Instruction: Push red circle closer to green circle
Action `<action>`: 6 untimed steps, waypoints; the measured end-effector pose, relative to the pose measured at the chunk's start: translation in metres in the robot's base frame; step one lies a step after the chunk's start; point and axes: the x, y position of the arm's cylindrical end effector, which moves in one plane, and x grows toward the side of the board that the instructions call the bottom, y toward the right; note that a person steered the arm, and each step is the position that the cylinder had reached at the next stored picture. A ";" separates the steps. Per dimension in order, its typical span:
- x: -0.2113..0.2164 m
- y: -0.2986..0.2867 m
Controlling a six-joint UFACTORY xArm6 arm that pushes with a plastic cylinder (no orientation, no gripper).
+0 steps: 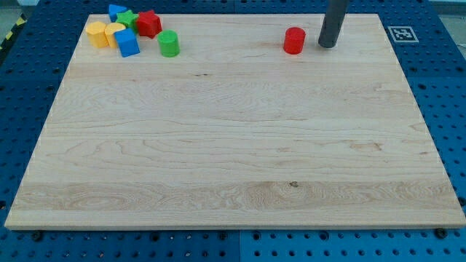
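The red circle (294,41) stands near the view's top, right of centre, on the wooden board (233,145). The green circle (169,44) stands far to its left, at the edge of a cluster of blocks. My tip (328,45) is on the board just to the right of the red circle, a small gap apart from it. The rod rises out of the view's top.
At the view's top left is a cluster: an orange hexagon-like block (96,34), a yellow block (113,33), a blue block (127,43), a green star (128,18), a red block (149,23) and a blue block (116,11) at the back. A tag marker (400,33) lies off the board's top right corner.
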 end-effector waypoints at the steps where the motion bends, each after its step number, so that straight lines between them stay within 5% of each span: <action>1: 0.000 -0.018; 6: 0.000 -0.198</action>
